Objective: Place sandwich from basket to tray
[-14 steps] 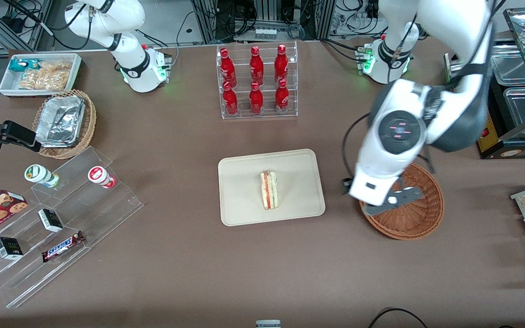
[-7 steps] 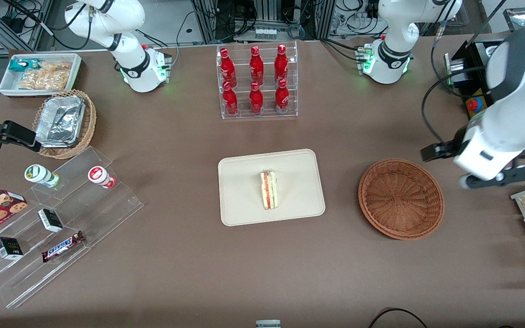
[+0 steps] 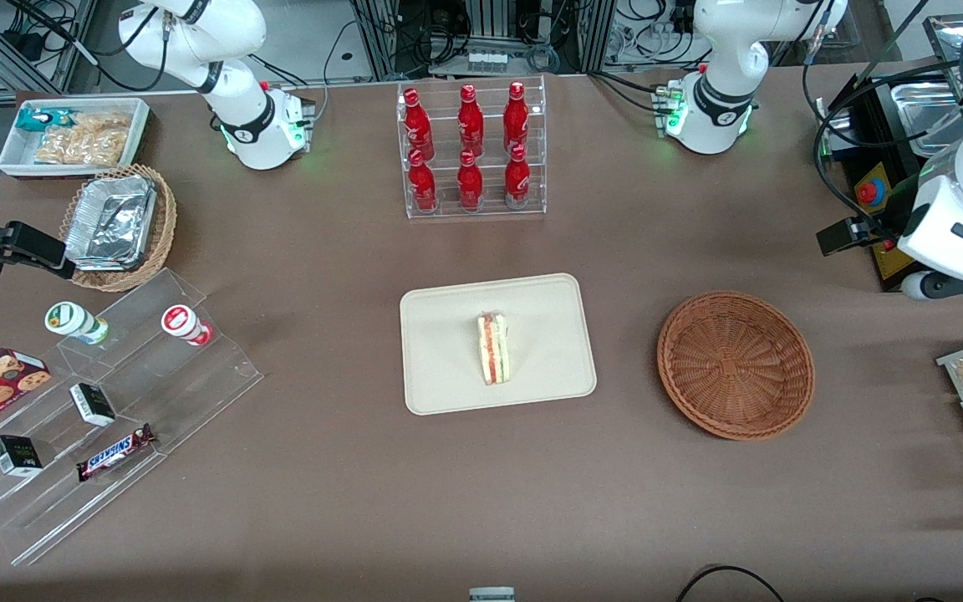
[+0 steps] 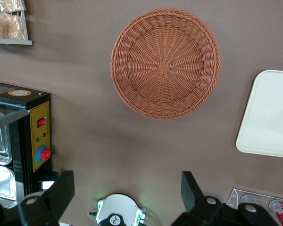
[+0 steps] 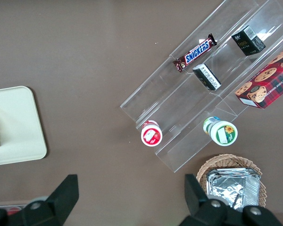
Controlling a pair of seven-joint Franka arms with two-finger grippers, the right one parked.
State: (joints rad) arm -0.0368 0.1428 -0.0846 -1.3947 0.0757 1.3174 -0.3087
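Note:
The sandwich [image 3: 493, 348], a pale wedge with red, orange and green layers, lies on the cream tray [image 3: 448, 386] at mid table. The reddish-brown wicker basket [image 3: 736, 364] beside the tray holds nothing. My gripper [image 3: 962, 283] hangs high at the working arm's end of the table, a little farther from the front camera than the basket and well apart from it. In the left wrist view the gripper [image 4: 127, 181] is open with nothing between its fingers [image 4: 61, 188]. That view also shows the basket [image 4: 165, 62] and a corner of the tray [image 4: 269, 113].
A clear rack of red bottles [image 3: 471, 149] stands farther from the camera than the tray. A stepped acrylic shelf with snacks [image 3: 97, 401], a tan basket of foil containers [image 3: 118, 226] and a white bin [image 3: 72, 134] lie toward the parked arm's end. A black box with a red button [image 3: 870, 196] is near my gripper.
My arm has swung from over the basket out to the working arm's end of the table, uncovering the basket. The sandwich has stayed on the tray.

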